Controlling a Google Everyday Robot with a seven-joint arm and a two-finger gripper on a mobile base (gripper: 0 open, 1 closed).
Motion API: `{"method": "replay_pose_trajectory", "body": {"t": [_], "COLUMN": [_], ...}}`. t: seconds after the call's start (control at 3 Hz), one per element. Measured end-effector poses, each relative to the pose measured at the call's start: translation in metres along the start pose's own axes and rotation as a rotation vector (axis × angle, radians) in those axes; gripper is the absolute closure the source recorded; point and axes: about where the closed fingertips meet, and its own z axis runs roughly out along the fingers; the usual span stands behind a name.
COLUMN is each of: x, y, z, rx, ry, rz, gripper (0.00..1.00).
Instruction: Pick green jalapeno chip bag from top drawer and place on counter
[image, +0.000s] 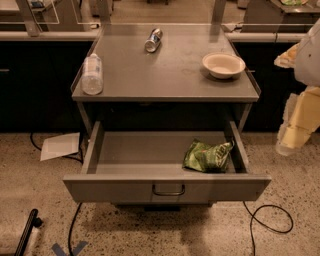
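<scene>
The green jalapeno chip bag (207, 156) lies crumpled in the right front part of the top drawer (135, 152), which is pulled open, its front panel and dark bar handle (168, 190) facing me. Above it is the grey counter (170, 75). My gripper (294, 131) is a pale blurred shape at the right edge of the view. It hangs to the right of the cart, well above counter height, apart from the bag and holding nothing that I can see.
On the counter a clear plastic bottle (92, 74) lies at the left edge, a can (153, 40) at the back middle, a white bowl (223, 65) at the right. On the floor are a sheet of paper (60, 146) and cables (270, 220).
</scene>
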Motion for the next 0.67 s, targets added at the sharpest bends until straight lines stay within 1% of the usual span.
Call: {"method": "replay_pose_trajectory", "body": {"t": [0.33,0.67], "x": [0.0,0.0047], "y": [0.0,-0.0001], "z": [0.0,0.0063], "rx": [0.0,0.028], "ry": [0.0,-0.003], "rz": [0.0,0.021], "gripper": [0.0,0.0]}}
